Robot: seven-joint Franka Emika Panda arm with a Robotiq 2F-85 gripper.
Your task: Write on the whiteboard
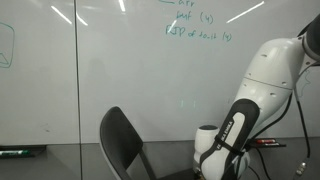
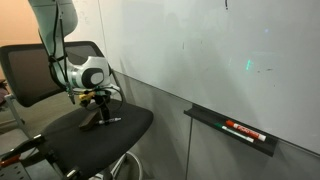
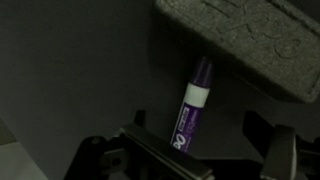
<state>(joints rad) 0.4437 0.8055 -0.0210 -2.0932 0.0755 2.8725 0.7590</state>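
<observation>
The whiteboard (image 1: 120, 70) is a very large glossy white wall board with green handwriting (image 1: 195, 25) near its top; it also fills the wall in an exterior view (image 2: 220, 50). My gripper (image 2: 100, 105) hangs low over the seat of a black office chair (image 2: 120, 128), well away from the board. In the wrist view a purple-and-white marker (image 3: 190, 105) lies on the dark seat between my jaws (image 3: 205, 140), close to one finger, with a wide gap to the other. The jaws look open and do not clamp it.
A black tray (image 2: 235, 128) under the board holds a red marker (image 2: 245, 129). The chair back (image 1: 120, 140) stands close in front of the board. My white arm (image 1: 250, 100) bends down beside it. Another drawing (image 1: 5, 45) marks the board's far edge.
</observation>
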